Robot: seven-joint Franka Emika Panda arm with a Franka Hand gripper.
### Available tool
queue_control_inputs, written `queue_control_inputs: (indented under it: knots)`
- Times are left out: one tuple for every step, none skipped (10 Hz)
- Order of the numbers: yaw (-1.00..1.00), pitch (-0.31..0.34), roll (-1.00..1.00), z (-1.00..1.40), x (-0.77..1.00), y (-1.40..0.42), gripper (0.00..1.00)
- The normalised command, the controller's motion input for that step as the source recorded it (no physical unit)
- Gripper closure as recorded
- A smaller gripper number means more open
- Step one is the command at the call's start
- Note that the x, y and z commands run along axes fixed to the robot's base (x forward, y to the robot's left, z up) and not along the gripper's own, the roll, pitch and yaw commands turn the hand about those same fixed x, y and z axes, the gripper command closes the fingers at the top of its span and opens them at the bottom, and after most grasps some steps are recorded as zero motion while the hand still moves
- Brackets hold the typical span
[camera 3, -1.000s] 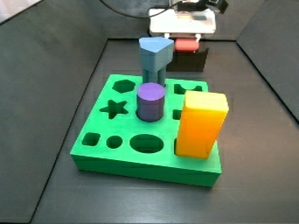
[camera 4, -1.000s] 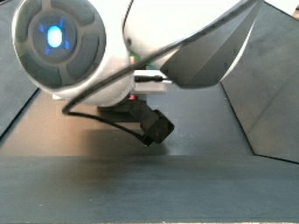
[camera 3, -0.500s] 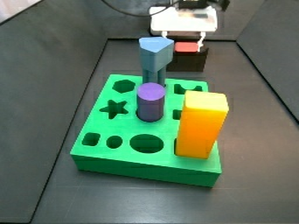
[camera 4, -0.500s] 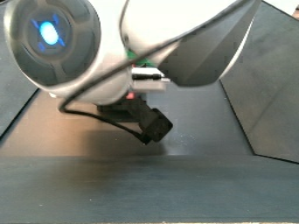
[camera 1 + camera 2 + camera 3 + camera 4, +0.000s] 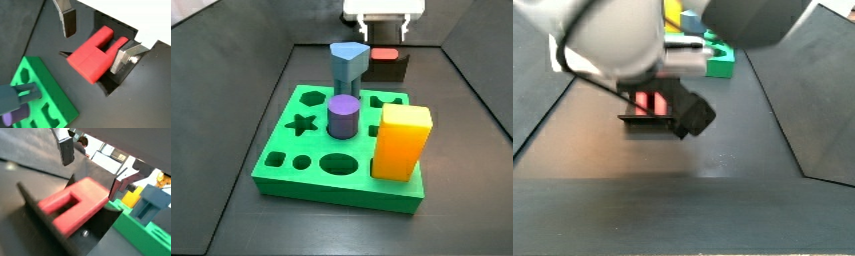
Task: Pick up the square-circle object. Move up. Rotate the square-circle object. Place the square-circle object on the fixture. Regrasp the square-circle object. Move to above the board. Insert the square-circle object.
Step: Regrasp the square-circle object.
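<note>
The claw hangs open just above the fixture, its fingers apart on either side of the square-circle object and not touching it. That red piece lies on the fixture, behind the green board on the dark desk.

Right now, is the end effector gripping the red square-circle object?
No: in a wrist view the end effector is open, fingers clear of the square-circle object, which rests on the fixture.
</note>
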Motion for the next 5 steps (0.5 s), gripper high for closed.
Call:
queue_control_inputs:
  knots:
    - [0.01, 0.087, 0.04, 0.48, -0.03, 0.00, 0.00]
    - [0.00, 0.089, 0.04, 0.36, -0.03, 0.01, 0.00]
    - [0.03, 0.078, 1.00, 1.00, -0.07, -0.93, 0.00]
    - [0.03, 0.075, 1.00, 1.00, -0.08, -0.99, 0.00]
    - [0.03, 0.062, 1.00, 0.98, -0.11, -1.00, 0.00]
